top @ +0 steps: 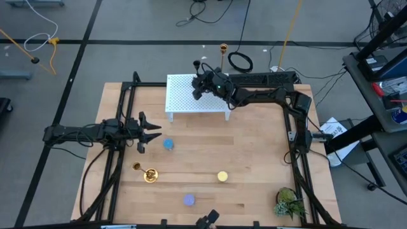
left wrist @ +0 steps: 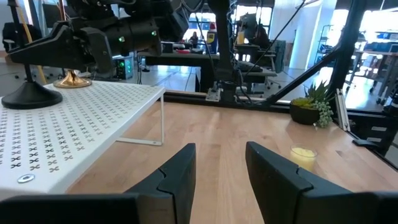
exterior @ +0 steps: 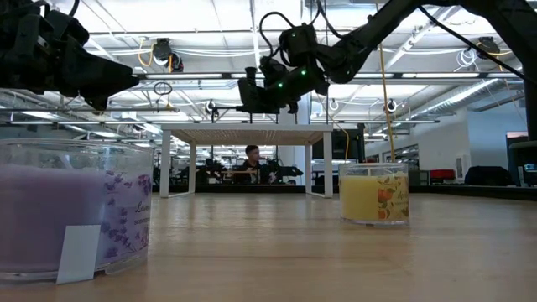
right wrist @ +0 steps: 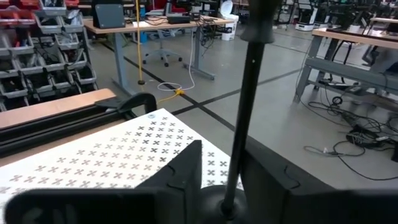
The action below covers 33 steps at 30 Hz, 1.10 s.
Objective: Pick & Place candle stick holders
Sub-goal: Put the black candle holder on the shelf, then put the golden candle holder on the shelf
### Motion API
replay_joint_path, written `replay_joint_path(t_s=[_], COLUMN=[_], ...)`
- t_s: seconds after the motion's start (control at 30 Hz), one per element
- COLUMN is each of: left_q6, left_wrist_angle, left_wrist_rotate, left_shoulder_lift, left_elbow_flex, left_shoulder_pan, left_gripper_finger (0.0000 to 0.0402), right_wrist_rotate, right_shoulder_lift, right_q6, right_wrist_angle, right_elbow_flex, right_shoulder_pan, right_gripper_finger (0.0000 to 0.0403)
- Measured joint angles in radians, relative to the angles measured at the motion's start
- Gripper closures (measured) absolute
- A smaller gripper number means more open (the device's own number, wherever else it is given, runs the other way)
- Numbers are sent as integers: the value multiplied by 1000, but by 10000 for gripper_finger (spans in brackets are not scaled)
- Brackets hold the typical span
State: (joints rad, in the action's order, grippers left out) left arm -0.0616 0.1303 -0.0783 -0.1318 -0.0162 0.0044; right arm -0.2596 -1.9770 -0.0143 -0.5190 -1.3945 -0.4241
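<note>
Your right tool (right wrist: pixel 214 171) stands slightly open around the black candle stick holder (right wrist: pixel 249 106) on the white shelf (right wrist: pixel 124 155); left tool (left wrist: pixel 217 168) is open, empty. Purple cup (exterior: pixel 71 210) label is partly readable.

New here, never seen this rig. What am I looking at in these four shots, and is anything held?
Two robot arms work at a wooden table. One shot looks straight down, one looks level across the tabletop, and each wrist carries a camera looking past its own jaws. A white perforated shelf stands on the table, with a black candle stick holder and a gold holder on it. The right gripper is at the black one: the stem stands between open jaws with a gap showing, so it is not clamped. The left gripper hovers open and empty. On the wood are a second gold holder standing upright, a blue cup, a yellow cup, a purple cup and a plant sprig.
</note>
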Motion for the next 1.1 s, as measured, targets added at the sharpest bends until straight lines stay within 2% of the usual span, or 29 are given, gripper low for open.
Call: replay_joint_path(t_s=[0.13, 0.33, 0.57, 0.8, 0.93, 1.1], left_q6=[-2, -37, -53, 12, 15, 72], left_wrist_angle=[0, 0, 0, 0, 1, -8], left_wrist_rotate=[0, 2, 7, 138, 112, 30], left_shoulder_lift=[0, 0, 0, 0, 0, 1], left_elbow_flex=[0, 0, 0, 0, 0, -13], left_shoulder_pan=[0, 0, 0, 0, 0, 0], left_gripper_finger=[254, 254, 254, 254, 254, 254], right_wrist_rotate=[-36, -185, -188, -199, -286, -291], right_shoulder_lift=[0, 0, 0, 50, 83, 126], right_q6=[21, 109, 98, 102, 107, 106], right_wrist_angle=[0, -4, 22, 76, 139, 264], right_elbow_flex=[0, 0, 0, 0, 0, 0], right_shoulder_pan=[23, 60, 73, 97, 107, 138], right_gripper_finger=[272, 250, 241, 242, 241, 245])
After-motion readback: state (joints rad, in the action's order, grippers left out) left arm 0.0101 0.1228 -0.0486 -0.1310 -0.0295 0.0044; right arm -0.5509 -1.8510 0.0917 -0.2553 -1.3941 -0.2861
